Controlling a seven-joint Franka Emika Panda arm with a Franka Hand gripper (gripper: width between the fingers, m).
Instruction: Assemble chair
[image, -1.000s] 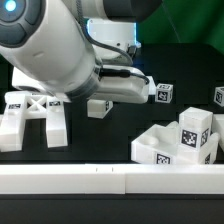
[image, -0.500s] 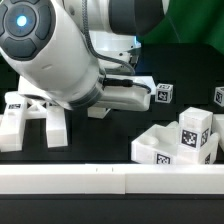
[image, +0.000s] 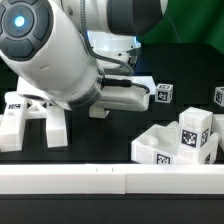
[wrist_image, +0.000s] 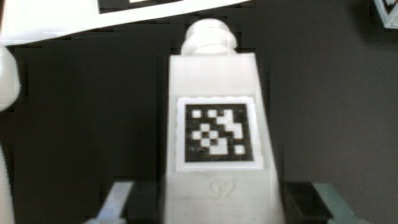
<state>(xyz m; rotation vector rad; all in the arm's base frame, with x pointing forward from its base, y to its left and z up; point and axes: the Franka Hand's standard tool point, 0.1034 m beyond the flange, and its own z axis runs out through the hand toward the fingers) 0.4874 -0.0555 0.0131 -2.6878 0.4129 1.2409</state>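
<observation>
A white chair leg (wrist_image: 217, 120) with a square tag on its upper face and a round peg at its far end lies on the black table, filling the wrist view. My gripper (wrist_image: 221, 205) straddles its near end. One finger (wrist_image: 121, 200) stands on each side of the leg, and the jaws are closed on it. In the exterior view the robot's body hides the gripper, and only the end of the leg (image: 97, 112) shows below the arm. The X-braced frame (image: 35, 115) stands at the exterior view's left.
A chunky white seat block (image: 160, 148) and a tagged part (image: 195, 135) sit at the exterior view's right front. Two small tagged parts (image: 164, 94) (image: 219, 97) lie further back. A white rail (image: 110, 180) runs along the front edge.
The arm swung and came lower over the leg between one second and half a second ago. Since then the gripper has dropped slightly and closed on the leg.
</observation>
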